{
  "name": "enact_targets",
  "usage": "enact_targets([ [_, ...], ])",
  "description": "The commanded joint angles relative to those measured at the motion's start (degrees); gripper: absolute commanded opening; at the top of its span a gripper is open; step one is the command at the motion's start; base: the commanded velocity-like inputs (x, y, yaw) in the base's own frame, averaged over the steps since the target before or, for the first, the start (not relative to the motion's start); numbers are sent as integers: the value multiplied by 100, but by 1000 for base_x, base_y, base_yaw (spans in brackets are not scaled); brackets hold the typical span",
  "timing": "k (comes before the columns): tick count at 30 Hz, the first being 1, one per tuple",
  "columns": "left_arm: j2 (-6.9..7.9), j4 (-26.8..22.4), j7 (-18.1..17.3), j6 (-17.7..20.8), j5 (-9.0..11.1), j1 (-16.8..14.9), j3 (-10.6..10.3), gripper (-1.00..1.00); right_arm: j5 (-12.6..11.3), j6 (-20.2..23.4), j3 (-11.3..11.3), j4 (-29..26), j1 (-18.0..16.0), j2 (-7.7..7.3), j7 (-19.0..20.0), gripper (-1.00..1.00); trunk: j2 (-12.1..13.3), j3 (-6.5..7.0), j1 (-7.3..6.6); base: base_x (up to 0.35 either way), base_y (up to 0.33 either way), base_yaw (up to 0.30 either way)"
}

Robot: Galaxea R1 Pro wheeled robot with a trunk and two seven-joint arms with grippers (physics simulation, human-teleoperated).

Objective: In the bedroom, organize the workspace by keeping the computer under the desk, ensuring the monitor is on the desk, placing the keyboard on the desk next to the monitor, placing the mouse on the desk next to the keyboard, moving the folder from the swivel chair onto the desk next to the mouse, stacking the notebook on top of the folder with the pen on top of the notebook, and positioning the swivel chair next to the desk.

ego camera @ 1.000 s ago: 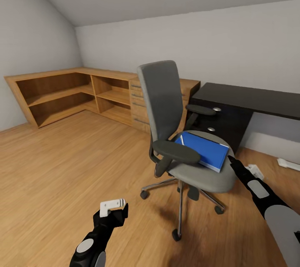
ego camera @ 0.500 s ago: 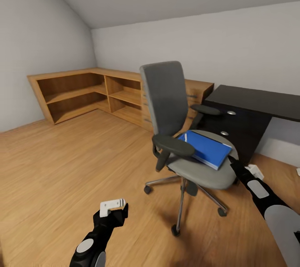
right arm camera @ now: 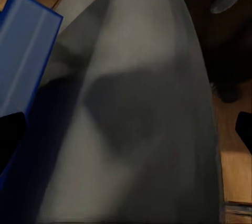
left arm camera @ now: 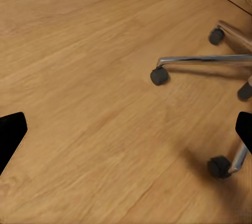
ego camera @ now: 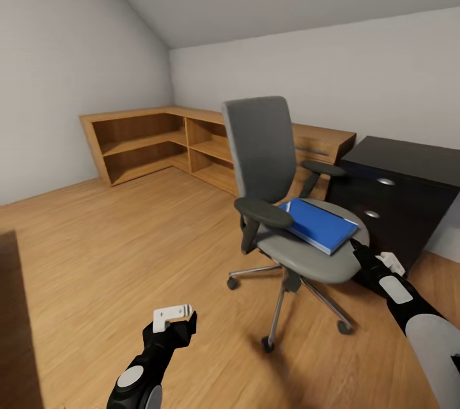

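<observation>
- From the head camera, a grey swivel chair (ego camera: 281, 204) stands on the wooden floor (ego camera: 108, 249), its backrest upright and its chrome star base on black castors.
- Blue folder (ego camera: 319, 225) lies flat on the chair seat, toward the seat's right side, just beside the near armrest.
- Black desk (ego camera: 402, 195), with two round drawer pulls on its front, stands just behind and to the right of the chair; its top as seen is bare.
- Wooden shelving unit (ego camera: 166, 147) runs along the far walls, its drawer end close behind the chair.
- Left gripper (ego camera: 174, 314) hangs low over the floor, in front of the chair and apart from it.
- Right gripper (ego camera: 353, 247) reaches to the seat's right edge, close beside the folder; contact cannot be confirmed.
- Along the left wrist camera, black fingertips (left arm camera: 11, 137) sit at opposite margins with bare floor between them: the jaws stand wide apart, holding nothing. Chair legs and castors (left arm camera: 158, 75) lie ahead.
- Along the right wrist camera, the grey seat cushion (right arm camera: 142, 108) looms very close, the folder (right arm camera: 26, 51) beside it. Dark fingertips (right arm camera: 10, 135) sit at opposite margins: spread apart, nothing gripped.
</observation>
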Motion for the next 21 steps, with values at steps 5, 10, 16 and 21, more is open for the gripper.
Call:
enact_targets([
  [5,0,-5,51,12,60,-3,-10,100,-81,29,8,-3,-3,0,59,100,-2,16,-1,0,-3,131],
  [10,0,-5,54,10,60,-3,-4,100,-81,29,8,-3,-3,-1,61,100,-2,17,-1,0,-80,10],
  [16,0,-5,55,9,60,-3,-2,100,-81,29,8,-3,-3,-1,61,100,-2,18,-1,0,-52,126],
  [21,0,-5,56,9,60,-3,-1,100,-81,29,8,-3,-3,-1,61,100,-2,26,-1,0,-2,235],
])
